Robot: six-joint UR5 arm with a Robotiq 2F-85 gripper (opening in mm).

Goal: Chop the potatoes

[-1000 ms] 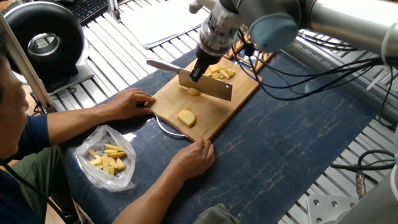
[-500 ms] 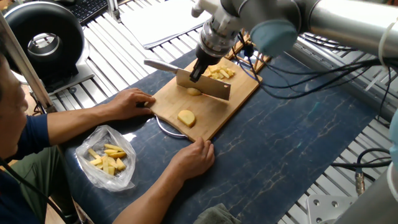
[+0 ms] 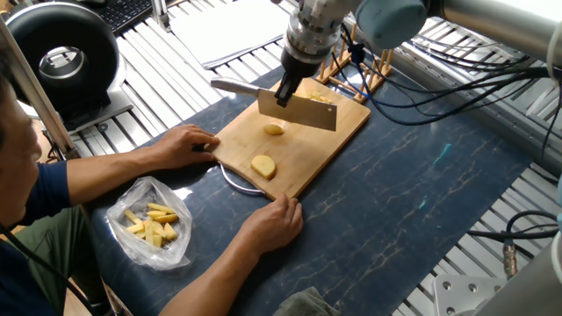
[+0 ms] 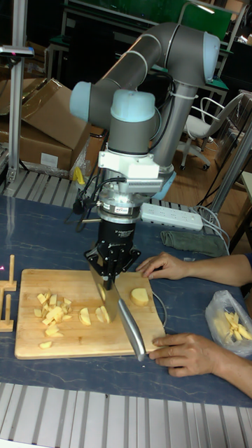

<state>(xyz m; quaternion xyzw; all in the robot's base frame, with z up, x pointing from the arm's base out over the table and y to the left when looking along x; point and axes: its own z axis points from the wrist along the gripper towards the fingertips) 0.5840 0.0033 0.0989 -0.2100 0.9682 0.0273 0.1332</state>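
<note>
Dark blue matting covers your table, and on it a person's hands steady the wooden cutting board (image 3: 334,132). Your gripper (image 4: 112,269) has its jaws clamped on the cleaver (image 3: 299,111), which is lifted clear of the board. A heap of chopped potato pieces (image 4: 52,308) lies at the far end; a few small slices (image 3: 274,129) and a larger uncut chunk (image 3: 262,166) remain, so you're roughly two-thirds through, I judge
</note>
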